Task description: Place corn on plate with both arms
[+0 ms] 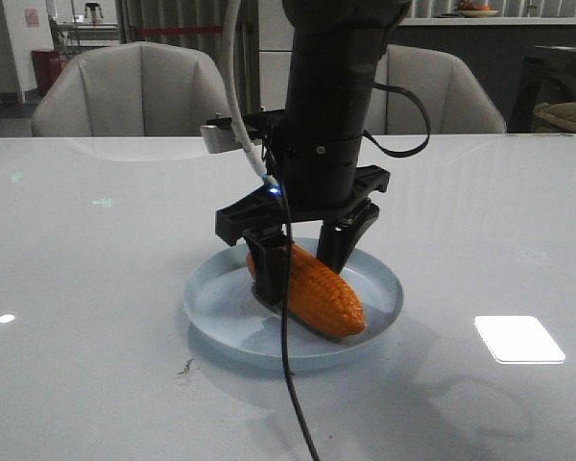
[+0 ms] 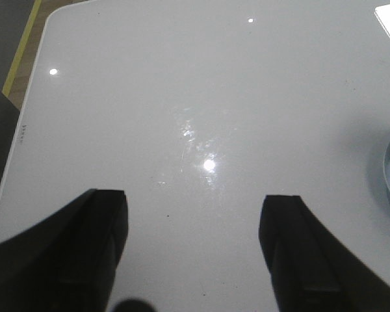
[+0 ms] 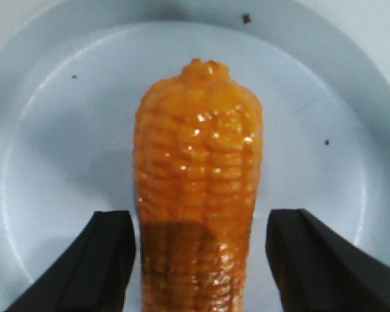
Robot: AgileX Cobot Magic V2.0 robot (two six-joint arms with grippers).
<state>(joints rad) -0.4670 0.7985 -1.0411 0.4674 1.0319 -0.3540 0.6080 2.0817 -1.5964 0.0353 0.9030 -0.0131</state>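
Right wrist view: right pincer [image 3: 198, 260] standing spread, corn [image 3: 196, 188] lying between fingers on plate [image 3: 39, 195]. Advising straight lift, avoiding nudging cob. Left pincer [image 2: 195, 253] hanging spread over worktop [image 2: 182, 97].

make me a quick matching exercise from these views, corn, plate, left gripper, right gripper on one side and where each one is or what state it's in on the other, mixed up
Things:
1. corn
2. plate
3. left gripper
4. right gripper

Place or state:
A. pale blue, sitting on the white table
B. open over bare table, plate only at the edge of its view
C. orange, lying on the plate
D. jaws apart on either side of the corn, not clamping it

Pairs: 1-C, 2-A, 3-B, 4-D
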